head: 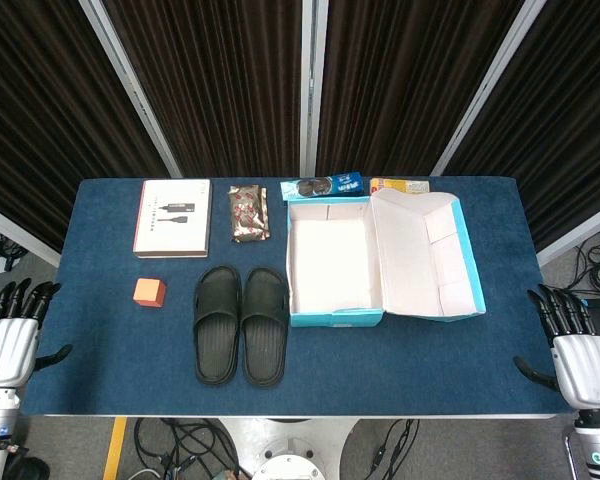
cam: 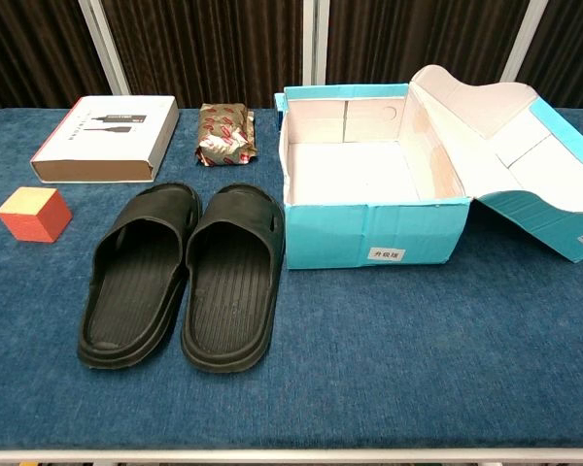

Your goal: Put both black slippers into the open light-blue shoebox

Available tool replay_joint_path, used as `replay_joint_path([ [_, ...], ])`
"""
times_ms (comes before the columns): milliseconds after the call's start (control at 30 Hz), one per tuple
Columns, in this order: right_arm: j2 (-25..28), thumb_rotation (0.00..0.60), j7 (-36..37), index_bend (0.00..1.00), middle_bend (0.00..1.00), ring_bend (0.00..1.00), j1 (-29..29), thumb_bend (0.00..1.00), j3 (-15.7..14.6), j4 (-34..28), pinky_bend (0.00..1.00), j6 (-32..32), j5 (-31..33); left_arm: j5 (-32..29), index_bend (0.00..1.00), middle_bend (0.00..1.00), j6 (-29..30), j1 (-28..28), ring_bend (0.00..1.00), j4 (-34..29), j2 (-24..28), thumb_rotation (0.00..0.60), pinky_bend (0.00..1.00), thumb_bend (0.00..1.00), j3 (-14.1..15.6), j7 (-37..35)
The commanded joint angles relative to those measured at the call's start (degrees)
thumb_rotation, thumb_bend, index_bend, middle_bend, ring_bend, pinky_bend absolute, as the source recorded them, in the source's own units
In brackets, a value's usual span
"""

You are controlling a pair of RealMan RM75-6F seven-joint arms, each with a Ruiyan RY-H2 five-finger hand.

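Two black slippers lie side by side on the blue table, soles down, toes pointing away from me: the left slipper (head: 217, 323) (cam: 136, 275) and the right slipper (head: 265, 324) (cam: 229, 276). Just right of them stands the open light-blue shoebox (head: 333, 318) (cam: 369, 238), empty, its lid (head: 427, 256) (cam: 525, 146) folded out to the right. My left hand (head: 10, 340) hangs off the table's left edge, fingers spread, holding nothing. My right hand (head: 578, 350) sits beyond the right edge, also spread and empty. Neither hand shows in the chest view.
An orange cube (head: 149, 292) (cam: 34, 214) sits left of the slippers. Behind lie a white flat box (head: 172, 217) (cam: 105, 139), a foil snack packet (head: 248, 212) (cam: 224, 135), and a blue packet (head: 323, 186) and a yellow one (head: 399, 185) behind the shoebox.
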Motion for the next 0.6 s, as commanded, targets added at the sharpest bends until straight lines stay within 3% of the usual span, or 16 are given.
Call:
replay_joint_path([
  [33, 0.04, 0.6, -0.06, 0.0, 0.04, 0.0, 0.08, 0.07, 0.02, -0.12, 0.0, -0.13, 0.03, -0.02, 0.14, 0.13, -0.08, 0.0, 0.03, 0.21, -0.17, 0.6, 0.05, 0.0, 0.06, -0.14],
  [400, 0.99, 0.6, -0.19, 0.0, 0.04, 0.0, 0.07, 0.07, 0.29, -0.91, 0.0, 1.25, -1.37, 2.65, 0.14, 0.13, -0.62, -1.67, 0.03, -1.1, 1.51, 0.6, 0.05, 0.0, -0.21, -0.85],
  [600, 1.98, 0.6, -1.14, 0.0, 0.04, 0.0, -0.06, 0.07, 0.6, -2.03, 0.0, 2.77, -2.67, 5.54, 0.14, 0.12, -5.86, -6.63, 0.06, -3.47, 4.74, 0.6, 0.06, 0.0, -1.22, -6.42],
])
